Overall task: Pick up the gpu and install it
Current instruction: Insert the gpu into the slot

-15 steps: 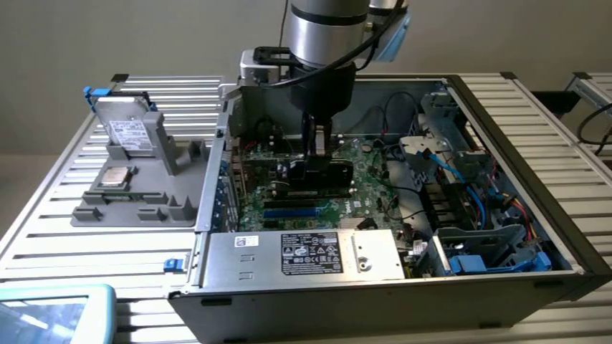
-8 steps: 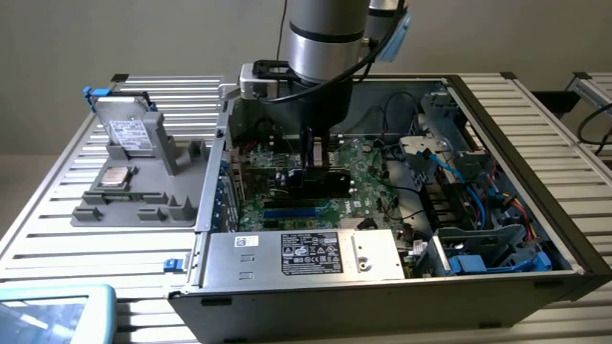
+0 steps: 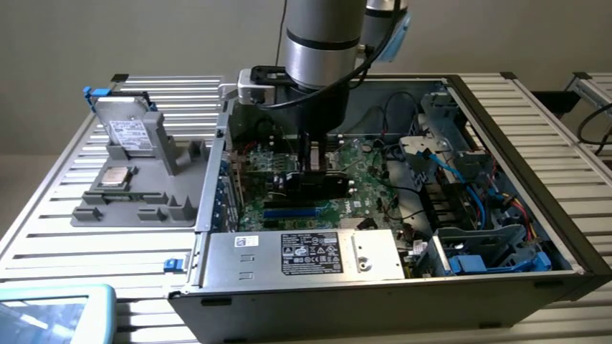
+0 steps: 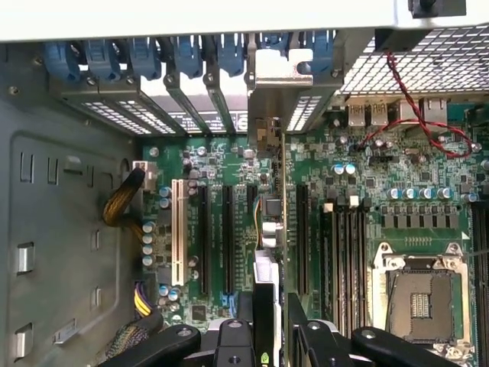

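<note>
Pinching the flat black, green-backed gpu card (image 4: 284,199) between the fingers (image 4: 298,317) of the dark gripper (image 4: 273,325); likely to jam or bend against the green motherboard (image 4: 367,180) below them if tilted.

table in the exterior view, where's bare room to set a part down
Bare slats of the table lie between the grey holder and the teal-framed screen, on the exterior view's left of the case. Inside the case it is crowded: cables, motherboard and the gripper.

Place — robotics lab | Evidence — robot arm (image 3: 320,36) over opened computer case (image 3: 383,309) on slatted metal bench (image 3: 39,240)
</note>
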{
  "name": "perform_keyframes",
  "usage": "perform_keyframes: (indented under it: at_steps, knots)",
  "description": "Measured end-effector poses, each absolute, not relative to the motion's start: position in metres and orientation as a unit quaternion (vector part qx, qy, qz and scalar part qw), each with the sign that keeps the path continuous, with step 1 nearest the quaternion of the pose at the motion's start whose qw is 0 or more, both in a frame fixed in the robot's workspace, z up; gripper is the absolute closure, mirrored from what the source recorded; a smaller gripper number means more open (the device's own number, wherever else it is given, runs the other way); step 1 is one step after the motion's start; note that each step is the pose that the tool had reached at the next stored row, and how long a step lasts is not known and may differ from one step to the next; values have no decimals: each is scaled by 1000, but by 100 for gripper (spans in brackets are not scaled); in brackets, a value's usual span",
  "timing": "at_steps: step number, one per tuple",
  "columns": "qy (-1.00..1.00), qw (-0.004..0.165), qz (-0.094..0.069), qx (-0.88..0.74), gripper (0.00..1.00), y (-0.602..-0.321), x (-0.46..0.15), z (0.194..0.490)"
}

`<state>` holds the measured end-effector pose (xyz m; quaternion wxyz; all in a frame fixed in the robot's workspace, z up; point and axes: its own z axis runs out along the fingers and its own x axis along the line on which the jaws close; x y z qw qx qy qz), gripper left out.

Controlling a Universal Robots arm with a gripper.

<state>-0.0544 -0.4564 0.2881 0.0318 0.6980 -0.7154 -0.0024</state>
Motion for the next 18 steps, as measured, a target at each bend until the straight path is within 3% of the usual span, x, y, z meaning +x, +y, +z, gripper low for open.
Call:
perform_keyframes:
  at_steps: [18]
  knots:
    - [-714, 32, -2, 700, 73, -455, -58, 277]
